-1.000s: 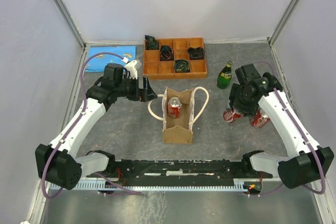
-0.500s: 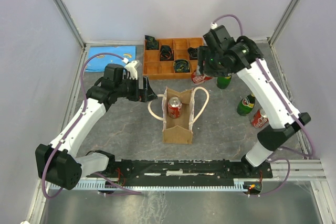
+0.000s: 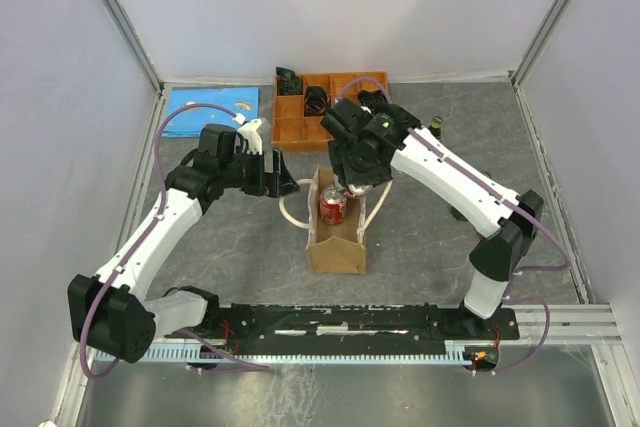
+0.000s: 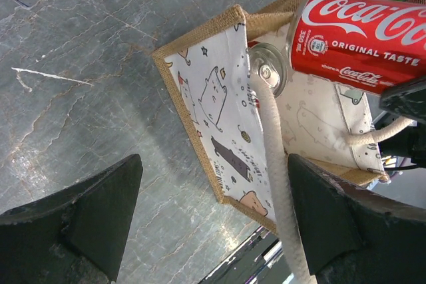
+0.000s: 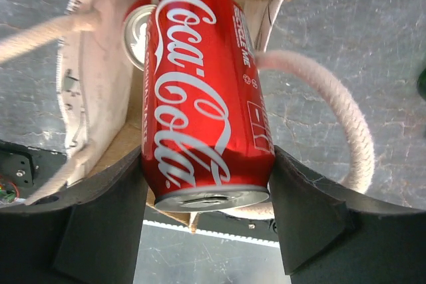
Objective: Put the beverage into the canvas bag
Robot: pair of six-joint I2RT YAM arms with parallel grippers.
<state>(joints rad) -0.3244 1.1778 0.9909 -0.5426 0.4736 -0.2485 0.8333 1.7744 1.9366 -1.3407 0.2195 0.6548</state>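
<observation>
Beverage, red Coca-Cola can (image 5: 203, 98): pinched by its sides between the fingers of my right end effector (image 5: 206, 187), over the open mouth of the canvas bag (image 3: 337, 252) and not yet inside it. The right wrist view shows this grip plainly; the top view hides nearly all of the can under my wrist.

Second red can (image 3: 332, 209): upright inside the bag, silver top visible in all three views.

Left end effector (image 4: 212, 197): fingers spread wide, holding nothing, just left of the bag, with a rope handle against its right finger. Only its wrist view shows the cartoon-cat print on the bag's pale panel.

Rope handles (image 5: 336, 114): cream, looping out either side of the bag.

Top view only: orange tray (image 3: 300, 129) behind the bag; blue sheet (image 3: 205, 112) behind-left. All three views: grey table (image 3: 420, 247).
</observation>
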